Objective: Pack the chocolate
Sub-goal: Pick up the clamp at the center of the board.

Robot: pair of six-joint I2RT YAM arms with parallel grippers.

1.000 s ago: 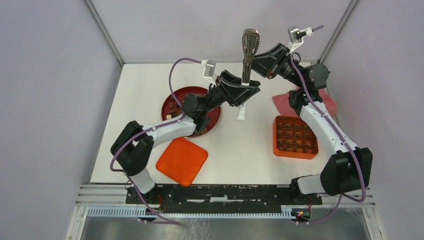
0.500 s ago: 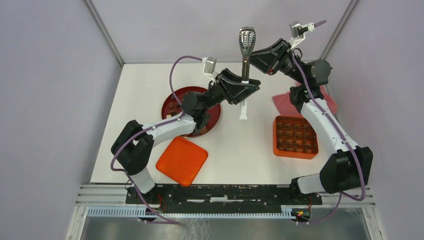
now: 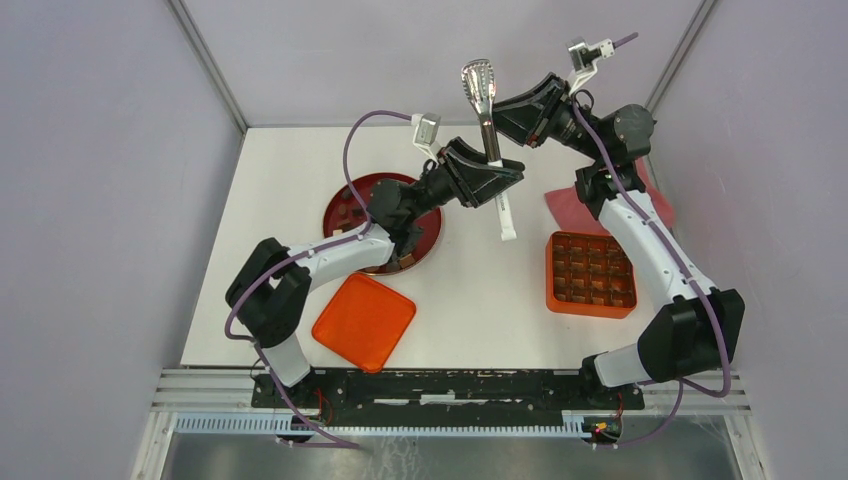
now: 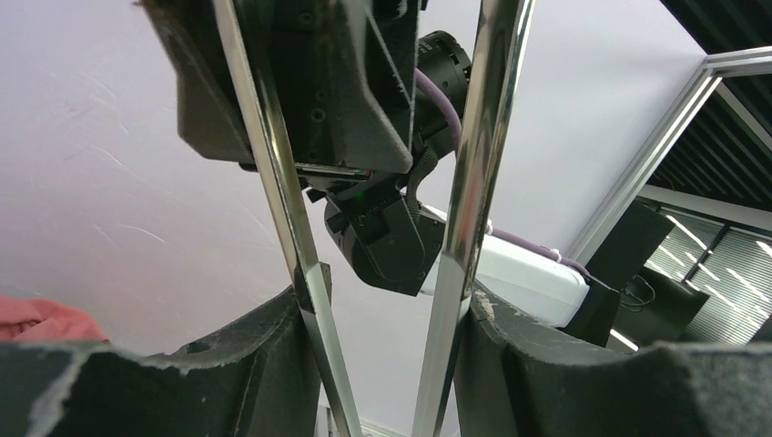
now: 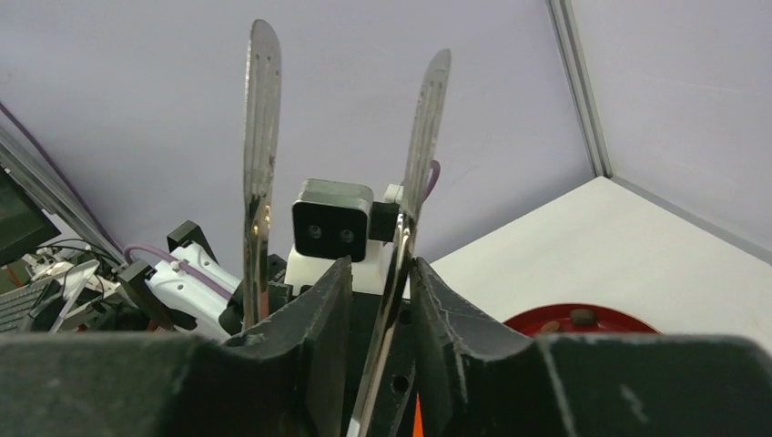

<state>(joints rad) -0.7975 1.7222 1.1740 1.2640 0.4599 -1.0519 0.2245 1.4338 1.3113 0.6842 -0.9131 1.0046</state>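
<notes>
Metal tongs [image 3: 489, 128] with a white end [image 3: 508, 230] hang tilted above the table, gripped by both arms. My left gripper [image 3: 500, 178] is shut on them. In the left wrist view both tong arms [image 4: 469, 182] press against the inner faces of its fingers [image 4: 255, 364]. My right gripper [image 3: 503, 108] is higher up. One tong arm [image 5: 421, 127] runs between its fingers, and the other arm [image 5: 259, 137] passes outside. The chocolate [image 5: 583, 317] lies as small pieces on the dark red plate [image 3: 342, 195], partly hidden under my left arm.
An orange box [image 3: 590, 272] with a grid of compartments stands at the right. Its flat orange lid [image 3: 364, 321] lies at the front left. A pink cloth [image 3: 568, 205] sits behind the box. Grey walls enclose the table.
The tongs have tilted: their head swung left and the white end swung right. Both grippers shifted slightly with them and kept their hold.
</notes>
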